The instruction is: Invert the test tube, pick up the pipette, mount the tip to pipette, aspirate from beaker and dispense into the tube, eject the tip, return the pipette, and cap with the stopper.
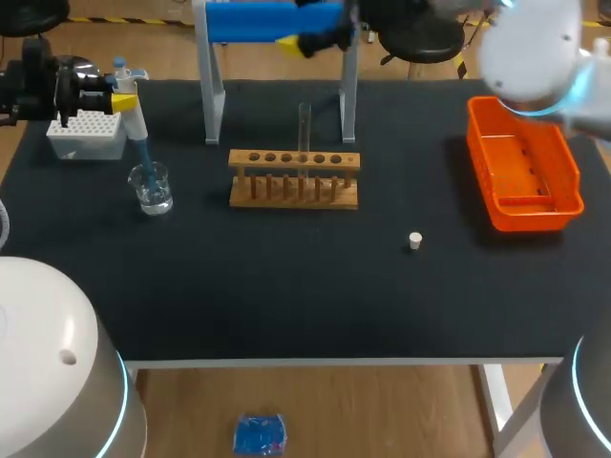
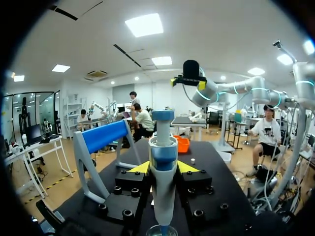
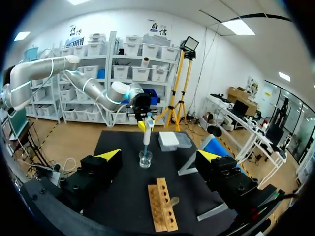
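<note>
Pipette [image 1: 136,122] upright in left gripper [image 2: 163,168], over beaker [image 1: 153,188]

Black-topped counter [image 1: 286,305] on white legs [image 1: 496,396], standing on a wood-toned floor [image 1: 363,410]. White walls [image 3: 123,19]; ceiling [image 2: 197,34] with lit rectangular light panels [image 2: 143,24].

A blue-and-white pipette [image 1: 132,113] stands upright, its tip [image 1: 144,160] inside a clear beaker [image 1: 153,190]; a glass test tube [image 1: 305,129] stands upright in a wooden rack [image 1: 294,160], and a small white stopper [image 1: 415,240] sits well apart.
</note>
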You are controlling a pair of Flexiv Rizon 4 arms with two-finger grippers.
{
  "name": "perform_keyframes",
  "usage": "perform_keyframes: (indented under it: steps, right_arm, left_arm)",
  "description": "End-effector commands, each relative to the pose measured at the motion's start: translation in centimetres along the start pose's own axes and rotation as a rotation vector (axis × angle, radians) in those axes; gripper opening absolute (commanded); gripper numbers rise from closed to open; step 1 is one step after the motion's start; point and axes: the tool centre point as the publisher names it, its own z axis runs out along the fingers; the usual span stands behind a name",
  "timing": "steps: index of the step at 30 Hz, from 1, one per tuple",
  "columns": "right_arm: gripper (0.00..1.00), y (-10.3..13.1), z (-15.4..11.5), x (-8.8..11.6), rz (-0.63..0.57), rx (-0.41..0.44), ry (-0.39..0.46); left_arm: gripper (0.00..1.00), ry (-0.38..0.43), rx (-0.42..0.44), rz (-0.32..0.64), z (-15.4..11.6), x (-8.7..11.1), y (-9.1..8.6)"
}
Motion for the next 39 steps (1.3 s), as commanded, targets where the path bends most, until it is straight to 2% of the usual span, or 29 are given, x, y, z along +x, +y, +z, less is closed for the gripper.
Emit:
perform_keyframes:
  steps: [1,9,15,20,23,39]
  right_arm:
    - [1.00,-3.5,-6.2,0.8,0.007,-0.040,-0.004]
    - [1.00,-7.1,-5.1,0.9,0.006,-0.050,0.002]
    - [1.00,-8.0,-2.9,0.5,-0.022,-0.050,0.027]
    - [1.00,-8.7,-0.7,-0.1,-0.050,-0.076,0.098]
    - [1.00,-9.6,-0.1,-0.7,-0.047,-0.075,0.112]
    - [1.00,-13.8,-0.4,-2.3,-0.047,-0.062,0.112]
  left_arm:
    - [0.00,0.003,-0.001,0.000,-0.1,-0.1,0.0]
    - [0.00,0.003,-0.001,0.000,-0.1,-0.1,0.0]
    - [0.00,0.003,-0.001,0.000,-0.1,-0.1,0.0]
    - [0.00,0.003,-0.001,0.000,-0.1,-0.1,0.0]
    - [0.00,0.003,-0.001,0.000,-0.1,-0.1,0.0]
    - [0.00,0.003,-0.001,0.000,-0.1,-0.1,0.0]
